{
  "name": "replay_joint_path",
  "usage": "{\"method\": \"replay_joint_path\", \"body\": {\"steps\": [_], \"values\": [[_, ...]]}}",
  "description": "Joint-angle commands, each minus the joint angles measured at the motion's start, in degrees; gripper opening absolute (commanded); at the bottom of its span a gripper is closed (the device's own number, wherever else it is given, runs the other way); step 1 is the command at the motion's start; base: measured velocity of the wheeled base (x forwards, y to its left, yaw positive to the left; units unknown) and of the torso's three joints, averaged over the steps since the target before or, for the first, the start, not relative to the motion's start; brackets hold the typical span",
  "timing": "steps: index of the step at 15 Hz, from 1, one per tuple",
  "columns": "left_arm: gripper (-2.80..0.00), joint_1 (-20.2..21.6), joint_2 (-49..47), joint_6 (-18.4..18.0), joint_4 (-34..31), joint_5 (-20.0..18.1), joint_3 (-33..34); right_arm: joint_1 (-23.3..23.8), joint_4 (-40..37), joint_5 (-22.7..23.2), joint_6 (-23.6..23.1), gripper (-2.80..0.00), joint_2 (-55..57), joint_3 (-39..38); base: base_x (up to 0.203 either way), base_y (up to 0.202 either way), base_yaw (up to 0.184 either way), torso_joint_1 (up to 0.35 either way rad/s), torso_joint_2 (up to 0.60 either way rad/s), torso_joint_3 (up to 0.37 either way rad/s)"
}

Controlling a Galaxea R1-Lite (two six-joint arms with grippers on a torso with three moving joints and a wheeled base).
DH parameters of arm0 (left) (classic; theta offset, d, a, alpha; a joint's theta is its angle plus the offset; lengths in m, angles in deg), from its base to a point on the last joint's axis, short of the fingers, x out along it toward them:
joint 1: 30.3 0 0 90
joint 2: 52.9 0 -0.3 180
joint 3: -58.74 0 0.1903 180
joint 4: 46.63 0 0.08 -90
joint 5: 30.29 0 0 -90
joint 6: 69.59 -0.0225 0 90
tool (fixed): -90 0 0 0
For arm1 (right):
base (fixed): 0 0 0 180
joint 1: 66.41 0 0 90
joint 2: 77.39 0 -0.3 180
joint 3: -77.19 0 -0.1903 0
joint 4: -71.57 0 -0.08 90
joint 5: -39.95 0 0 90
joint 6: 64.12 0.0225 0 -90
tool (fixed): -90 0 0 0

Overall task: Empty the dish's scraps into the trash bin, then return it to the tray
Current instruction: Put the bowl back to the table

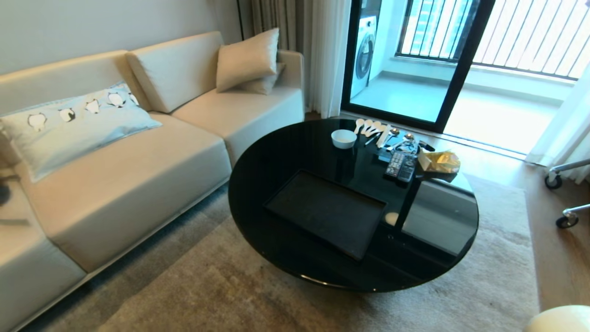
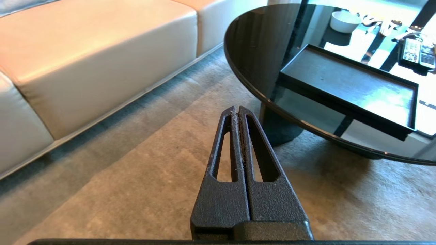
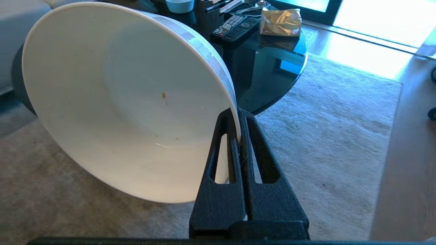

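Note:
My right gripper [image 3: 237, 114] is shut on the rim of the dish [image 3: 119, 102], a glossy white deep bowl tipped on its side above the carpet, short of the table. Its inside is bare apart from a few tiny orange specks; no scraps show. The black rectangular tray [image 1: 322, 212] lies on the round table with nothing on it, and it also shows in the left wrist view as the tray [image 2: 347, 85]. My left gripper [image 2: 237, 109] is shut on nothing and hangs over the carpet beside the table's edge. The trash bin is out of view.
On the glossy black round table [image 1: 276, 157] stand a smaller white bowl [image 1: 343, 138], a row of spoons [image 1: 378, 129], two remotes [image 1: 401, 167] and a gold packet [image 1: 440, 161]. A beige sofa [image 1: 129, 175] runs along the left. Wheeled legs [image 1: 564, 216] stand at the right.

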Motion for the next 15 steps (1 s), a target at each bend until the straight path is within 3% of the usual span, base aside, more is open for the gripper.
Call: {"method": "replay_joint_path", "body": {"steps": [1, 6, 15], "values": [[-2.8, 0.0, 0.01, 0.05, 0.02, 0.02, 0.0, -0.03, 0.04, -0.09, 0.39, -2.8, 0.07, 0.0, 0.0, 0.0, 0.0, 0.0, 0.0, 0.0], [-2.8, 0.0, 0.02, 0.05, 0.02, 0.02, 0.0, -0.03, 0.04, -0.09, 0.39, -2.8, 0.07, 0.0, 0.0, 0.0, 0.0, 0.0, 0.0, 0.0], [-2.8, 0.0, 0.02, 0.05, 0.02, 0.02, 0.0, -0.03, 0.04, -0.09, 0.39, -2.8, 0.07, 0.0, 0.176, 0.0, 0.0, 0.004, 0.0, 0.002]]}}
